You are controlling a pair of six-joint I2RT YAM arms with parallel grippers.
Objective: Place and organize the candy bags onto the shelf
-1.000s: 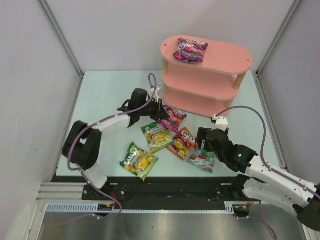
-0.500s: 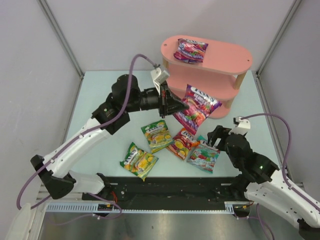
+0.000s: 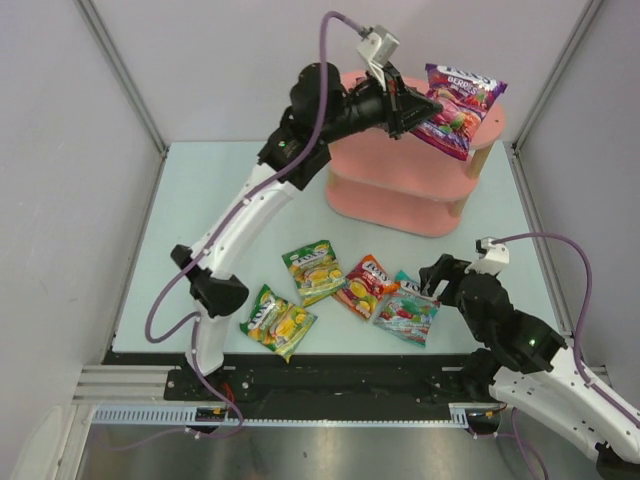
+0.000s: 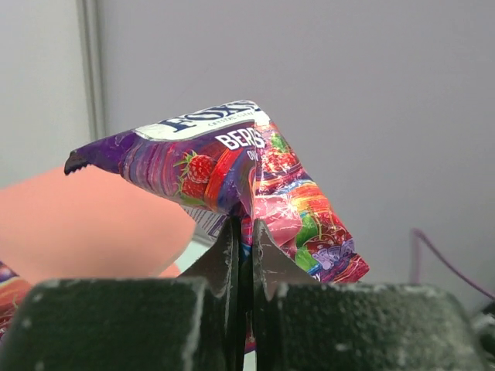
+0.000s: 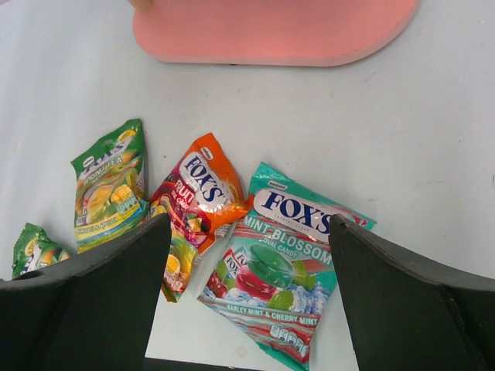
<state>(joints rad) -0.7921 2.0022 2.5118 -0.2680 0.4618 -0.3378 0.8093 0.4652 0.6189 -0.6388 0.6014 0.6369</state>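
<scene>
Left fingers (image 4: 223, 263) clamped on purple Fox's Berries bag (image 3: 458, 108), held above right end of shelf (image 3: 395, 172) top tier, bench (image 3: 220, 200) far edge. Step: placing. Next, likely: lower flat, release. Right fingers (image 5: 116, 297) apart above Mint Blossom bag (image 5: 282, 259), near edge.

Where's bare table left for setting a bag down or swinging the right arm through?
Bare table runs from the left wall to the shelf, and a strip lies between the shelf's foot and the right gripper. The near centre is crowded: a yellow-green bag, a second yellow-green bag, the red-orange bag and the teal bag lie close together.
</scene>
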